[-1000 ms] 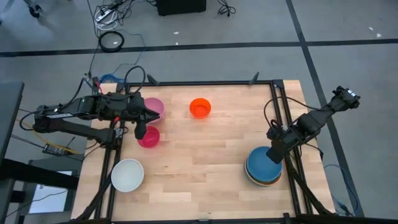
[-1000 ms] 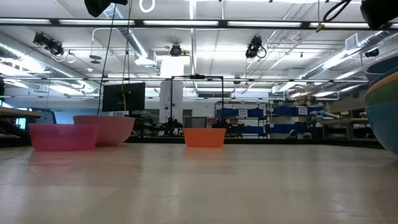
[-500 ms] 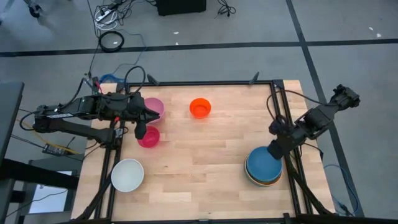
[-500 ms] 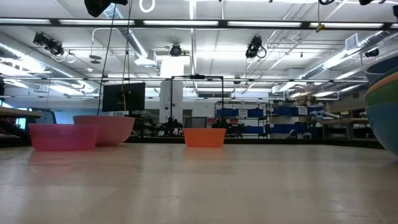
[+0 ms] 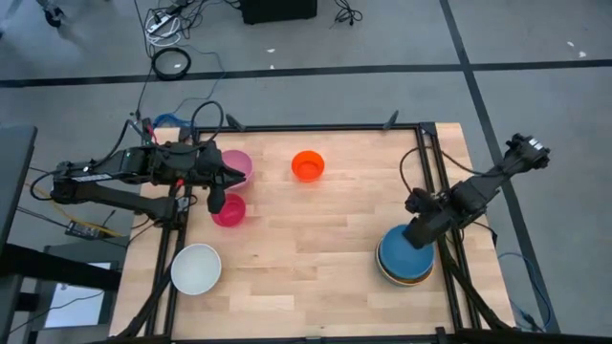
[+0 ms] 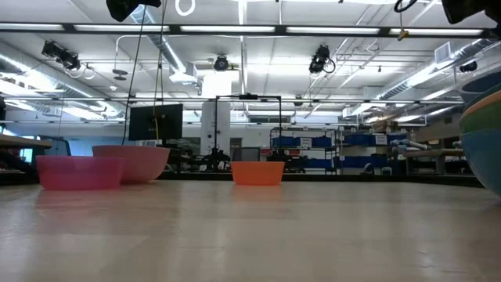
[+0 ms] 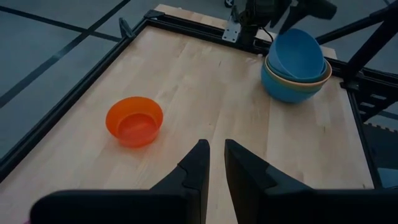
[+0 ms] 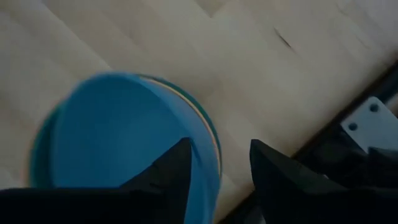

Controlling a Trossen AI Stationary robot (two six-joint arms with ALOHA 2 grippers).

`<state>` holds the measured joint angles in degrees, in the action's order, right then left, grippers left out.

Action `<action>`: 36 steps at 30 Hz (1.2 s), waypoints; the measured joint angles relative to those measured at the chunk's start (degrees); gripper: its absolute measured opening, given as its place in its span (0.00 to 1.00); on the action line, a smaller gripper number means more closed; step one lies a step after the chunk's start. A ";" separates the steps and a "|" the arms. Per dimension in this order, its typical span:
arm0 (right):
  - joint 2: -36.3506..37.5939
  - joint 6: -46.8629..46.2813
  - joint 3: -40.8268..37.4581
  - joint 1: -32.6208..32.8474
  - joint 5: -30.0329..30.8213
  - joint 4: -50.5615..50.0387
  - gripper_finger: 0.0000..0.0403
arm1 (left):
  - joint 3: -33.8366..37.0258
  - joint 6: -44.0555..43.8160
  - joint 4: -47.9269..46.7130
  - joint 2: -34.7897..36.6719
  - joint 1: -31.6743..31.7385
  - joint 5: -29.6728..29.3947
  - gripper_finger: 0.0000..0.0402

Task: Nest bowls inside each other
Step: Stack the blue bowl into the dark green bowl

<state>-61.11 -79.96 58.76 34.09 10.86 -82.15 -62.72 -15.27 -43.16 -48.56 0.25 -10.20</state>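
My right gripper [image 8: 214, 165] hangs spread over the rim of the nested bowl stack [image 5: 405, 256]; its lower bowls are mostly hidden. My left gripper [image 7: 212, 163], fingers nearly together, holds nothing, above the light pink bowl's edge.

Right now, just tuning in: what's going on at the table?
Bowl nesting is partway done. A stack with a blue bowl on top sits at the table's right side, and the right claw hovers open over its rim, holding nothing. The left claw waits above the light pink bowl's edge, its fingers a narrow gap apart and empty. The pink bowl, orange bowl and white bowl are loose, not yet nested.
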 joint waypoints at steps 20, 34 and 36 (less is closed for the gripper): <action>-8.78 3.05 -0.04 2.28 -1.51 7.56 0.10 | 0.00 0.00 -0.02 0.00 0.00 0.04 0.14; -8.59 1.30 -0.07 4.57 -1.57 9.62 0.09 | 0.00 -0.01 -0.04 0.00 0.01 0.26 0.14; -8.16 1.68 -0.07 4.57 -4.65 9.24 0.13 | 0.00 -0.02 -0.04 0.00 0.00 0.26 0.14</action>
<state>-69.27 -78.28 58.70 38.65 6.21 -72.91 -62.72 -15.29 -43.20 -48.56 0.25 -9.93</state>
